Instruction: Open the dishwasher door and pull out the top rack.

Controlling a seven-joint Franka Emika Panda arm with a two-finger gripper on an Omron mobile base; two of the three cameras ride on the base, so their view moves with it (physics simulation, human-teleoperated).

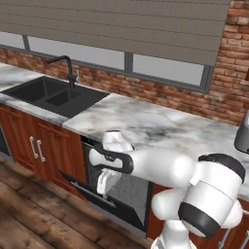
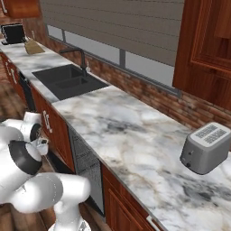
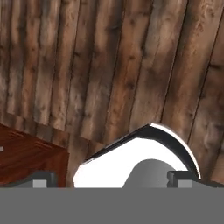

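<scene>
**Hand released over the part-open dishwasher door**

Hand is seen pointing downward at the end of a forearm held level in front of the marble surface. In the hand view the two dark fingertips are spread wide with nothing gripped between them. Beyond them the wooden plank floor is seen, with a corner of reddish-brown cabinet at lower left.

The dishwasher door is found below the surface edge, to the right of the wooden cabinet doors. It is tilted outward from its top, so it is partly open. Its long grey bar handle lies just beneath the hand. Whether the hand touches the handle cannot be told from the left base view.

A grey grid, taken as the top rack, is seen in the gap behind the door, inside the machine and not drawn out.

A black sink with a dark faucet is set into the surface to the left. A grey toaster stands on the surface, well apart to the right.
</scene>
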